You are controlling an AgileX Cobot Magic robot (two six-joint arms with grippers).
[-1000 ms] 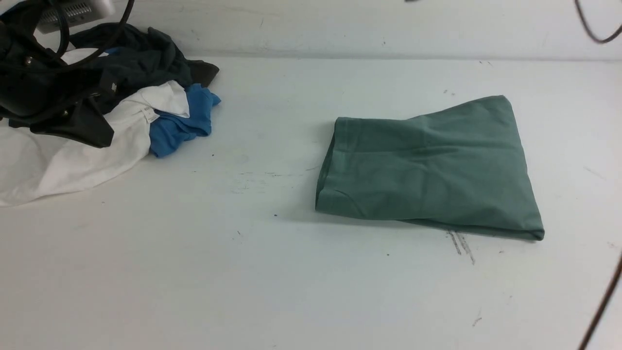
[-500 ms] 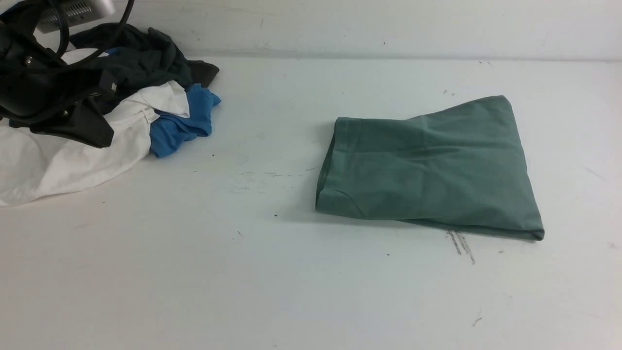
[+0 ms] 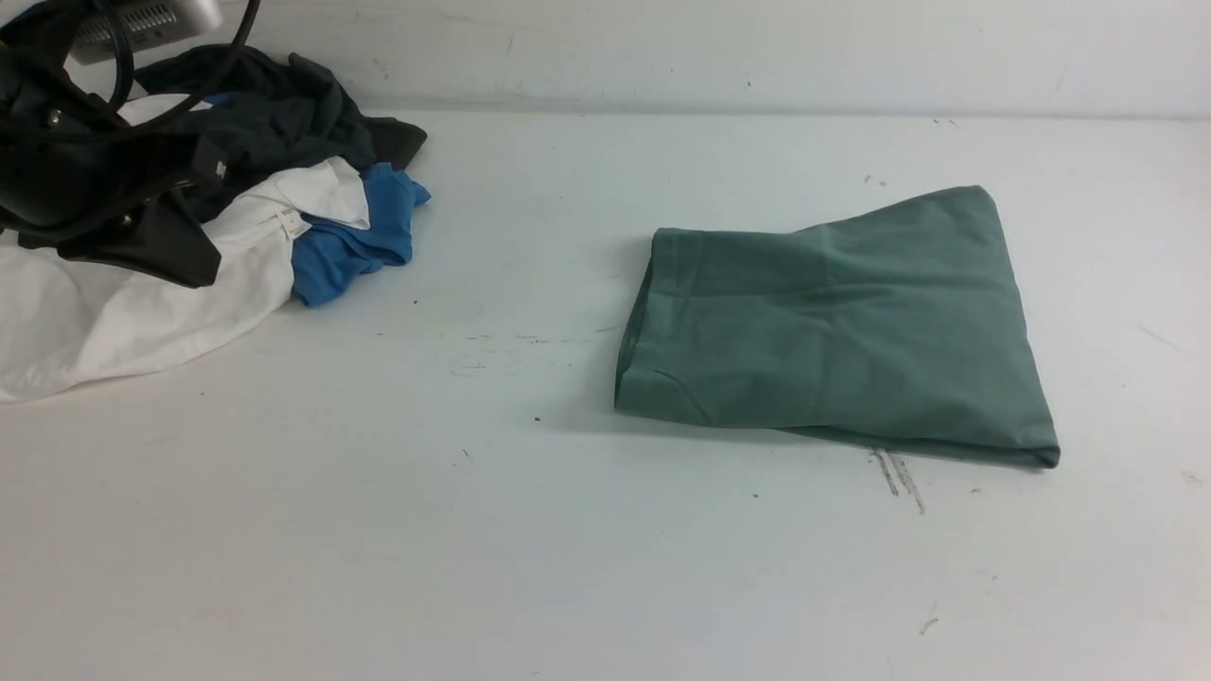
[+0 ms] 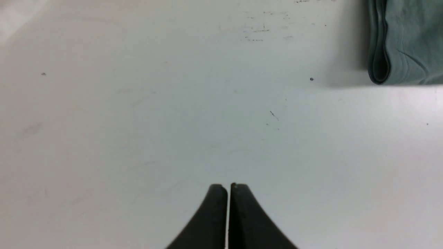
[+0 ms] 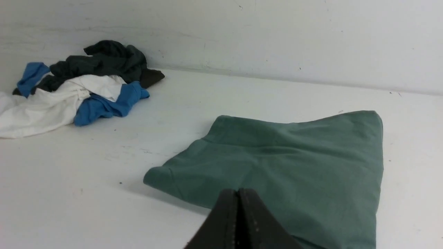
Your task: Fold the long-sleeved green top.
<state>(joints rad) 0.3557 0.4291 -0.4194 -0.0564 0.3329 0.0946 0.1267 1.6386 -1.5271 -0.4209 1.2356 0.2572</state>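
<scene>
My left claw (image 4: 228, 188) is hanging pressed shut over bare white bench (image 4: 138, 138), gripping nothing; my right claw (image 5: 238, 193) is likewise closed and empty. Just beyond my right claw's tips the green long-sleeved top (image 5: 283, 166) is lying flat on the bench as a compact folded packet, and it sits well ahead of my left claw and off to one side. I am judging it soft, light and limp, likely to sag and slide open if pinched by one layer, so any hold should take the stacked edge (image 4: 379, 65) through all layers. It is looking muted sage green, smooth, faintly creased, with no logo or tag showing. Farther off, a heap of clothes (image 3: 284, 218) in white, blue and dark cloth is lying by the wall.
</scene>
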